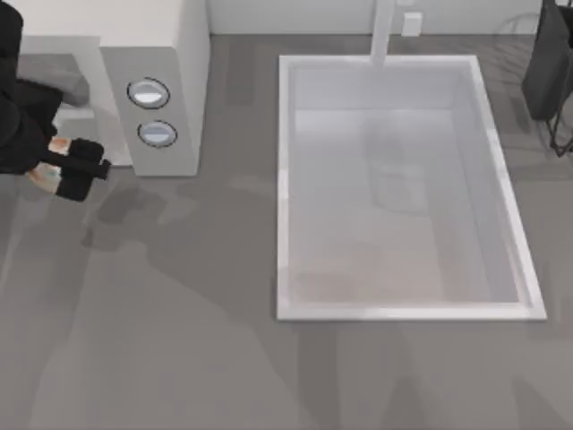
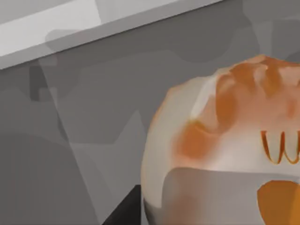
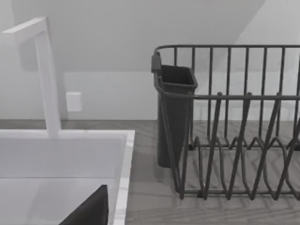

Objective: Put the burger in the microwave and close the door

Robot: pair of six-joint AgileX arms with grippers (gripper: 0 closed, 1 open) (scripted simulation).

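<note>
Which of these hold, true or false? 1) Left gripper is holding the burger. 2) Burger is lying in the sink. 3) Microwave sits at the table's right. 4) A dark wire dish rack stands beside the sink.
1) True: the left gripper is shut on the burger, in front of the microwave.
2) False: the sink holds no burger; it is in the gripper at the top view's left.
3) False: the microwave is at the left.
4) True: the dish rack stands beside the sink.
</note>
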